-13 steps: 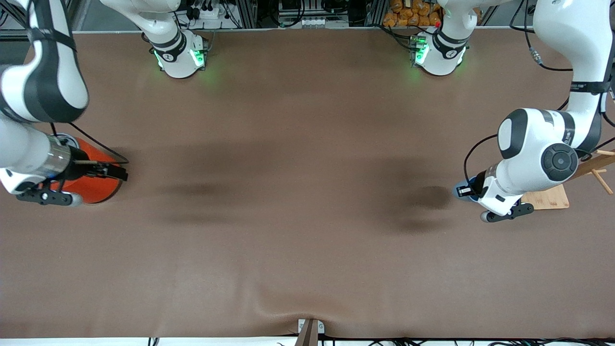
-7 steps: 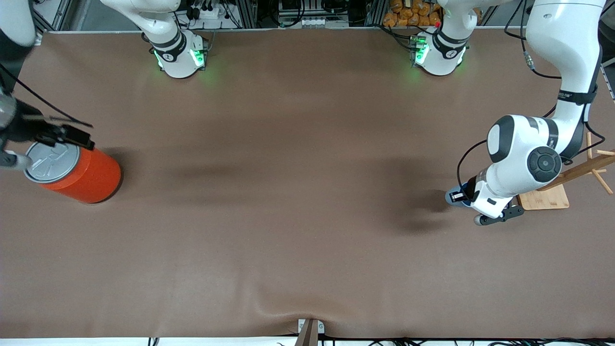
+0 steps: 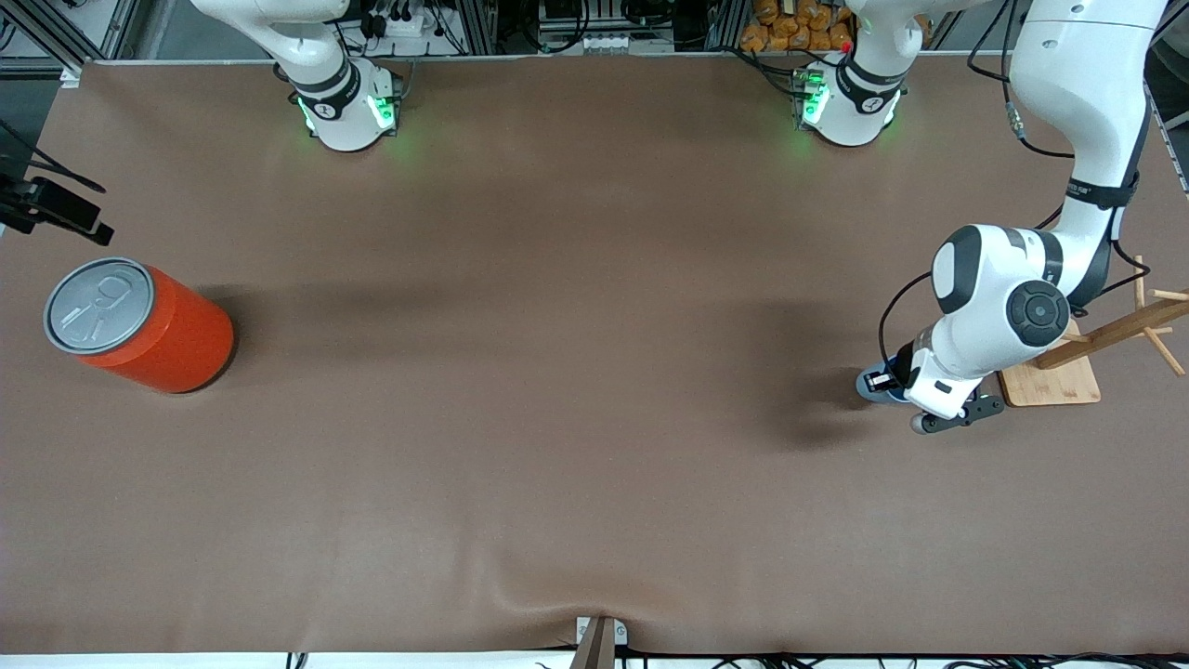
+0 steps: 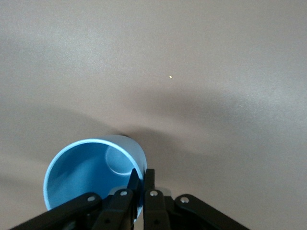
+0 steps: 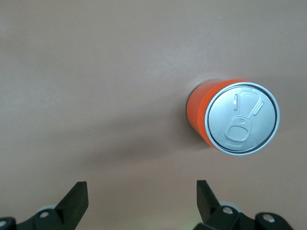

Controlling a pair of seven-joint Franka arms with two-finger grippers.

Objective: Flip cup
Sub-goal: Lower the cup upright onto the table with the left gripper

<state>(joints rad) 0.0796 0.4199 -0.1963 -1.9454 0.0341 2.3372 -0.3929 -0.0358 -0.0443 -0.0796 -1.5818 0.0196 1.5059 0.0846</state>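
Note:
The cup [image 4: 86, 172] is a small light-blue tumbler, mouth up, at the left arm's end of the table. In the front view only a sliver of the cup [image 3: 868, 390] shows under the left wrist. My left gripper [image 4: 142, 175] is shut on the cup's rim, one finger inside the wall and one outside. Whether the cup's base rests on the cloth cannot be made out. My right gripper [image 5: 141, 189] hangs open over bare table beside the orange can, holding nothing.
A large orange can [image 3: 139, 325] with a grey pull-tab lid [image 5: 242, 118] stands at the right arm's end. A wooden base [image 3: 1050, 383] with a slanted wooden rack [image 3: 1129, 323] sits right beside the left arm's wrist. Brown cloth covers the table [image 3: 576, 390].
The right arm has lifted off the orange can and drawn back toward the table's edge. The left arm has shifted slightly toward the table's middle with the cup.

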